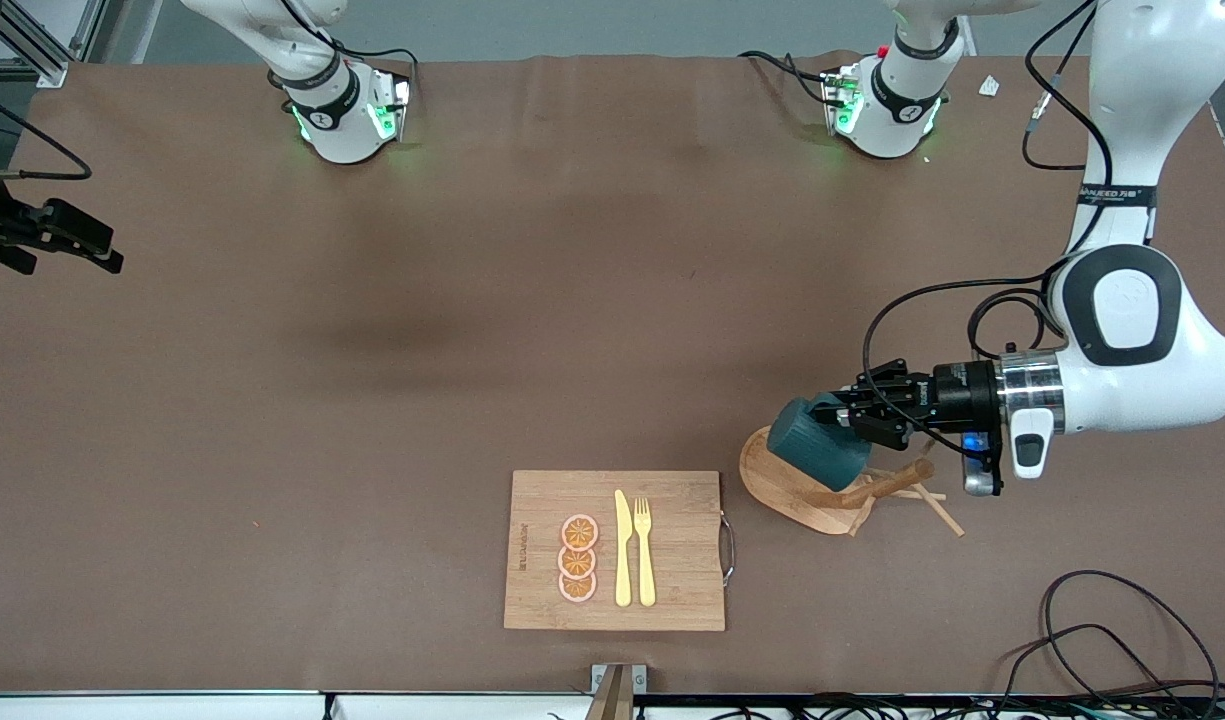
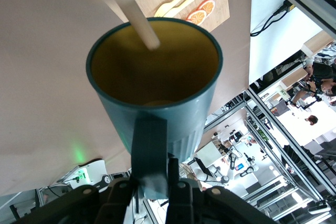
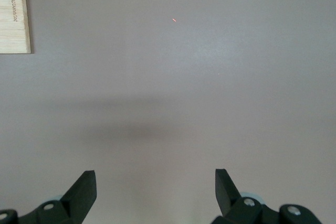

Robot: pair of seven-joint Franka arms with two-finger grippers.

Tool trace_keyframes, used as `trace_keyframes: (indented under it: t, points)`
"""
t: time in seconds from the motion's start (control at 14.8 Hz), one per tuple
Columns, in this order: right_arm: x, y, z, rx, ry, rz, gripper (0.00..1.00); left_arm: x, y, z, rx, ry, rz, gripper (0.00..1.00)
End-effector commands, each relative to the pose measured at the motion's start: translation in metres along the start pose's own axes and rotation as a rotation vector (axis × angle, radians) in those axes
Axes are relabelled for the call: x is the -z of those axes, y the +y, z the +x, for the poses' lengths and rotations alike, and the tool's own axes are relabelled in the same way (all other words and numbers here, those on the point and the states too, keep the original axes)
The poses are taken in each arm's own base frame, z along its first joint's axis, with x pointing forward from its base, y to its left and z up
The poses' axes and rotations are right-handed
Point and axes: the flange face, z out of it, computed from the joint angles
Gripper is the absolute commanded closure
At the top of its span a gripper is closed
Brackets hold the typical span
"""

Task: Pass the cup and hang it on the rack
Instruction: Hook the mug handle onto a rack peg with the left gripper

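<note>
**Brown table, cup held over the rack**

Brown tabletop (image 1: pixel 372 400) was seen throughout. The cup (image 1: pixel 820 452) was clamped by its handle in the left gripper (image 1: pixel 852 415), tilted over the rack (image 1: pixel 822 495), a peg (image 2: pixel 137 19) entering its mouth. The right gripper (image 3: pixel 155 192) was held spread and empty, waiting well apart from the rack.

On my left arm (image 1: pixel 1122 200), a black band around the white link carries white lettering; only part of it can be made out, and I cannot read it as a whole word. The bamboo cutting board (image 1: pixel 612 550) bears a small dark brand stamp along the edge toward my right arm's end of the table, its letters running sideways and too fine to make out. The same stamp shows on the board's corner in my right wrist view (image 3: pixel 14 11), again illegible. No other writing, number or sign can be read.
</note>
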Motion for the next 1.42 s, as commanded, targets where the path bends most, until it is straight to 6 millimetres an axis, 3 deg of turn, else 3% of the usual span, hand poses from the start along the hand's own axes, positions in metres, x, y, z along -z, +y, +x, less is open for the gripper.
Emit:
trace_keyframes:
  t: [0.0,0.47,0.61,0.81,0.94,1.15,1.35]
  points:
    - [0.007,-0.006,-0.006,-0.003,0.003,0.003,0.0,0.01,-0.007,0.01,-0.035,-0.024,-0.025,0.99]
    - [0.006,-0.006,-0.006,-0.004,0.001,0.003,0.0,0.027,-0.033,0.045,-0.099,-0.043,-0.04,0.94]
    - [0.006,-0.007,-0.006,-0.004,0.001,0.003,0.0,0.031,-0.035,0.048,-0.112,-0.04,-0.048,0.8]
    - [0.007,-0.008,-0.006,-0.003,0.003,0.003,0.0,0.034,-0.031,0.045,-0.114,-0.033,-0.055,0.38]
    - [0.007,-0.008,-0.006,-0.001,0.003,0.003,0.0,0.038,-0.025,0.039,-0.119,-0.019,-0.054,0.04]
    - [0.007,-0.008,-0.006,-0.001,0.003,0.003,0.0,0.06,-0.008,0.007,-0.127,0.028,-0.044,0.0]
    - [0.007,-0.009,-0.006,0.0,0.003,0.003,0.0,0.084,0.005,-0.025,-0.186,0.141,0.081,0.0]
